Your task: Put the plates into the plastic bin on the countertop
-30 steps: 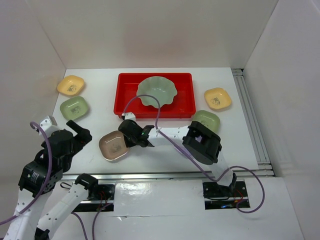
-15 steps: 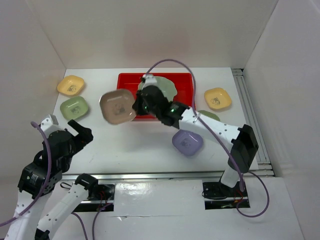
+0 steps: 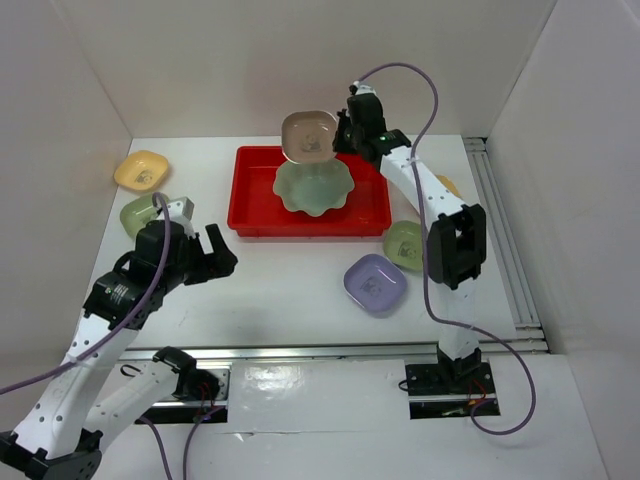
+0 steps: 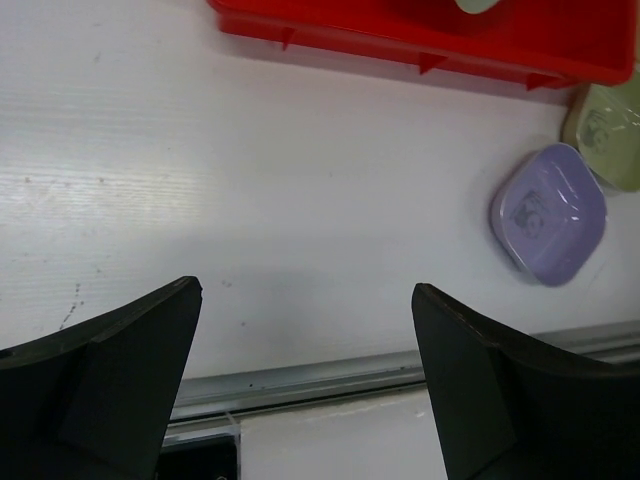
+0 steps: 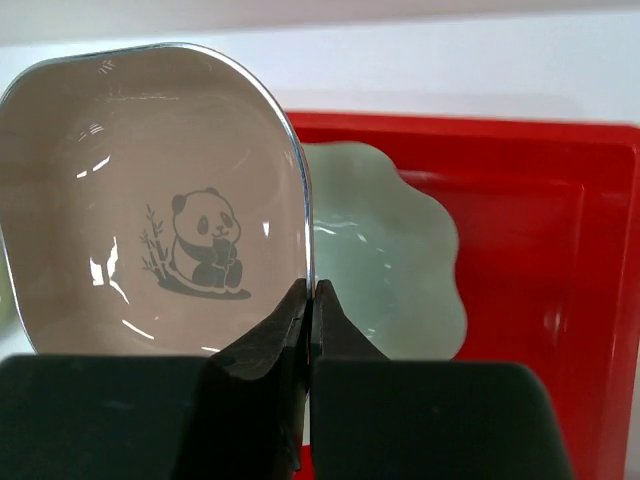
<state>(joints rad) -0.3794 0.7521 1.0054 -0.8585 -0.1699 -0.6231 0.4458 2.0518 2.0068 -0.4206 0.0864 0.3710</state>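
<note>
My right gripper [image 3: 340, 136] [image 5: 310, 290] is shut on the rim of the pinkish-beige panda plate [image 3: 309, 136] [image 5: 150, 200], which hangs tilted above the far side of the red plastic bin [image 3: 250, 190] [image 5: 540, 250]. The large pale green scalloped plate [image 3: 314, 186] [image 5: 390, 260] lies inside the bin. On the countertop [image 3: 290, 280] rest a lavender plate [image 3: 375, 284] [image 4: 548, 214], a green plate [image 3: 404, 243] [image 4: 610, 130], a yellow plate [image 3: 141, 170] and another green plate [image 3: 138, 214], half hidden by the left arm. My left gripper [image 3: 215, 262] [image 4: 305, 290] hangs open and empty over the near left countertop.
White walls close in the countertop on three sides. A metal rail [image 3: 505, 250] runs along the right edge and another [image 4: 330, 375] along the near edge. The right arm reaches over the right side of the bin, hiding most of a yellow dish [image 3: 447, 184].
The right arm has carried the pinkish-beige plate from the near countertop up and over the bin's far side. The left arm has swung inward toward the middle, still open.
</note>
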